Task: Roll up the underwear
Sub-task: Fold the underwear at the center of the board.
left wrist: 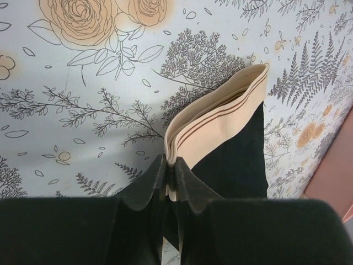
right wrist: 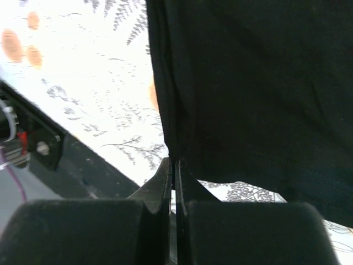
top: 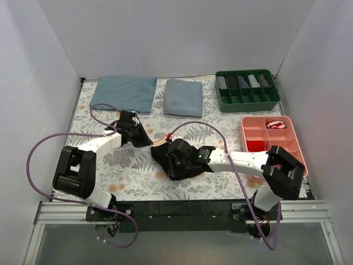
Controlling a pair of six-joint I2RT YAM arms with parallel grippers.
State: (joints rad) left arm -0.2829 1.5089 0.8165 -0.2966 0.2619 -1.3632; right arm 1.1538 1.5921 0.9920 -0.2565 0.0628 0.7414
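Underwear (top: 159,152) at middle of table (top: 132,178), between both arms.
Top: black bunch, lifted at two ends. Left wrist: left gripper (left wrist: 168,165) pinched tight on beige waistband (left wrist: 220,118). Right wrist: right gripper (right wrist: 174,164) clamped on black fabric edge.

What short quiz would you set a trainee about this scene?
1. True or false: the left gripper pinches the black fabric boxer briefs by their beige elastic waistband.
2. What is the right gripper shut on? A, the briefs' black fabric edge; B, a pink plastic tray; C, nothing.
3. Fill in: the top view shows ___ blue-grey folded cloths.
Key: 1 true; 2 A; 3 two.
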